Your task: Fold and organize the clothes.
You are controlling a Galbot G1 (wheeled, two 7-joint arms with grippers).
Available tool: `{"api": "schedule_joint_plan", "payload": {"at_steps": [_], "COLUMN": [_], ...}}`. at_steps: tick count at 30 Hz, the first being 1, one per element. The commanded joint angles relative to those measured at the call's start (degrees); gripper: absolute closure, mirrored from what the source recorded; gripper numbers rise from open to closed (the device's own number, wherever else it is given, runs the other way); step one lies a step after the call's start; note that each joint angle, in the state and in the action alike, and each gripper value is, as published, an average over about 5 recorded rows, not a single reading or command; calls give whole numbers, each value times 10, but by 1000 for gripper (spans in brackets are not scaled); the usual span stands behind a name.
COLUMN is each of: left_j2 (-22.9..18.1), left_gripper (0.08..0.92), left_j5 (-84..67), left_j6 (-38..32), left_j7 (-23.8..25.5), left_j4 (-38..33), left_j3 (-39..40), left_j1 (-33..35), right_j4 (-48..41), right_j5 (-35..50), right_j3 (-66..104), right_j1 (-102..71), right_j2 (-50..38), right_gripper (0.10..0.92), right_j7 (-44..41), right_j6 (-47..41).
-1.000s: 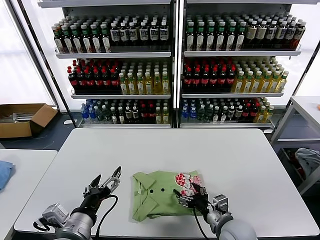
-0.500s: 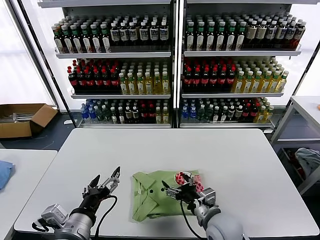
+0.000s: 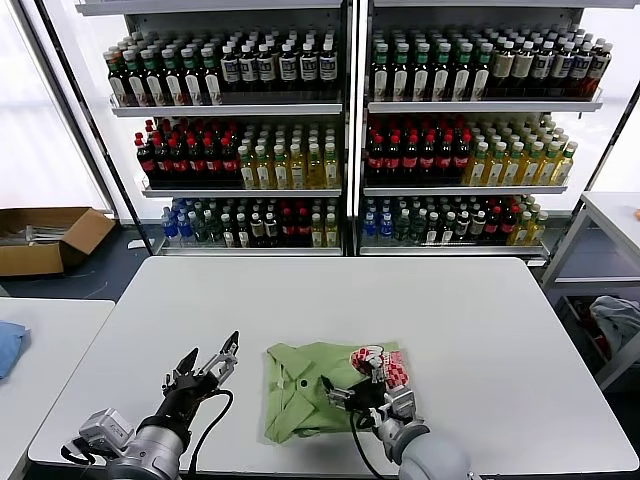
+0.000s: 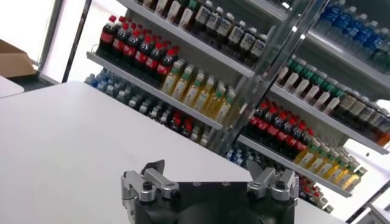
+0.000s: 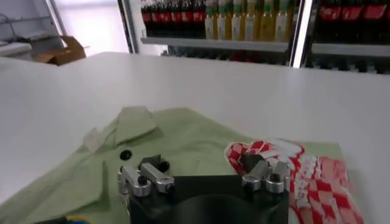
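Observation:
A light green collared shirt (image 3: 312, 388) with small buttons and a red-and-white chest graphic (image 3: 378, 364) lies folded on the white table (image 3: 330, 300), near its front edge. My right gripper (image 3: 350, 392) is open and hovers low over the shirt's middle, holding nothing. In the right wrist view its fingers (image 5: 148, 165) straddle green cloth (image 5: 189, 140), with the collar (image 5: 133, 122) ahead and the graphic (image 5: 298, 179) to one side. My left gripper (image 3: 205, 368) is open and empty, just off the shirt's left side, and shows over bare table in the left wrist view (image 4: 206, 169). No plain shirt is in view.
Drink shelves (image 3: 345, 130) stand behind the table. A side table with blue cloth (image 3: 8, 348) is at the left, with a cardboard box (image 3: 45, 238) on the floor beyond it. More cloth (image 3: 615, 322) lies at the right.
My right gripper has moved left, from the shirt's right edge by the graphic to over its middle. The left arm has not moved.

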Motion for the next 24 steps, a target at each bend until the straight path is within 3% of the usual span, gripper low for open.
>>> {"api": "schedule_joint_plan", "payload": {"at_steps": [1, 11, 24], "left_j2": [7, 28, 32], "left_gripper": [177, 177, 177], "left_j5": [14, 95, 176], "left_j6": [-3, -40, -91], "left_j7": [17, 124, 286], "left_j4": [6, 28, 52], "left_j3": [-11, -56, -154], "left_j1": [-2, -8, 2], "right_j4": [116, 86, 58], "right_j5": [29, 62, 77], "right_j3": [117, 367, 503], "right_j1": [-8, -121, -203], "right_j2": [-21, -25, 20], "right_gripper": [203, 203, 203], "right_j7": [-28, -124, -200], "right_j6": [69, 150, 182]}}
